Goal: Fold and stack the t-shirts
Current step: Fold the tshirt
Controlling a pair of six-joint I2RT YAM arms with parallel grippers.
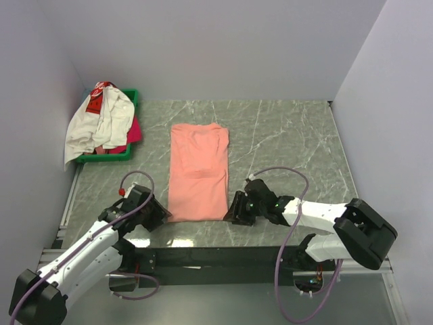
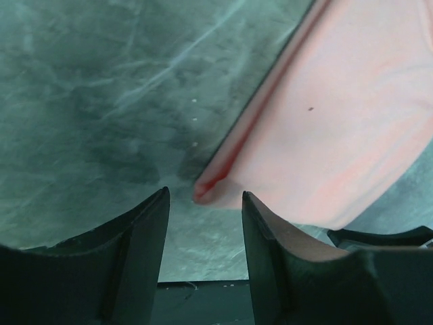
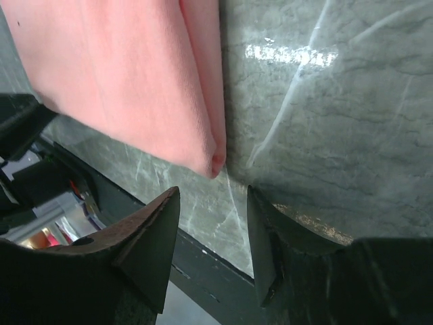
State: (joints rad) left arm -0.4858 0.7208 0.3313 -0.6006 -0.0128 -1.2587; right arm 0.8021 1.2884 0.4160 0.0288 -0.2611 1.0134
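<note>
No legible text, labels or numbers anywhere

In your overhead view, the white t-shirt is covering most of the magenta-pink t-shirt and much of the green tray, so you are seeing only a strip of each. The left end effector and right end effector are masking the near corners of the salmon-pink t-shirt. Your left wrist view is cutting that salmon-pink t-shirt off at its top and right edges, and your right wrist view is cropping it at the top and left.
</note>
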